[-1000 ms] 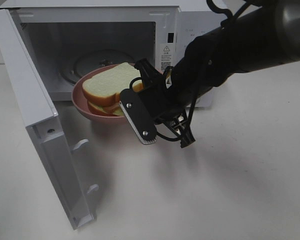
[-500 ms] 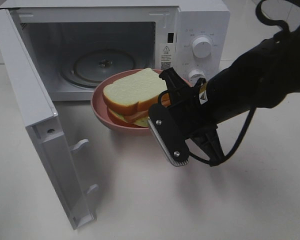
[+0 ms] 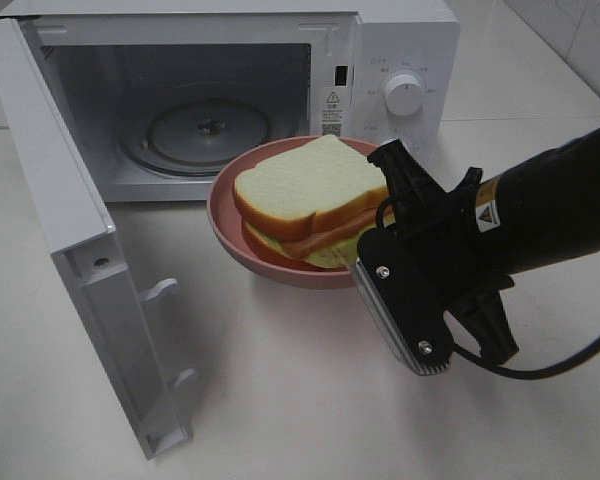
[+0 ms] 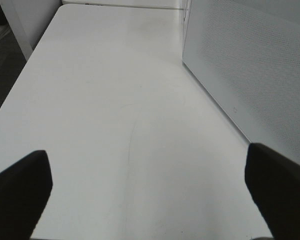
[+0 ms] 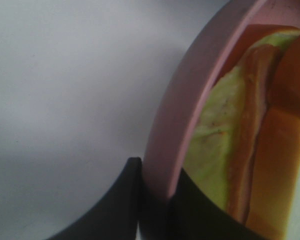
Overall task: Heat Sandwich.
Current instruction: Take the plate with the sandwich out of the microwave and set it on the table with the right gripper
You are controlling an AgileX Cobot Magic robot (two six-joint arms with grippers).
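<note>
White table (image 3: pixel 280 400) | sandwich (image 3: pixel 310 190) flat, long axis toward microwave (image 3: pixel 400 40)

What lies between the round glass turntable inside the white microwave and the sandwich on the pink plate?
Only the microwave's white cavity floor and the pink plate's far rim, seen in the exterior high view; nothing else separates the glass turntable from the sandwich.

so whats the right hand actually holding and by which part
The right hand is shut on the rim of the pink plate, at the side facing away from the microwave; the sandwich rides on it untouched.
</note>
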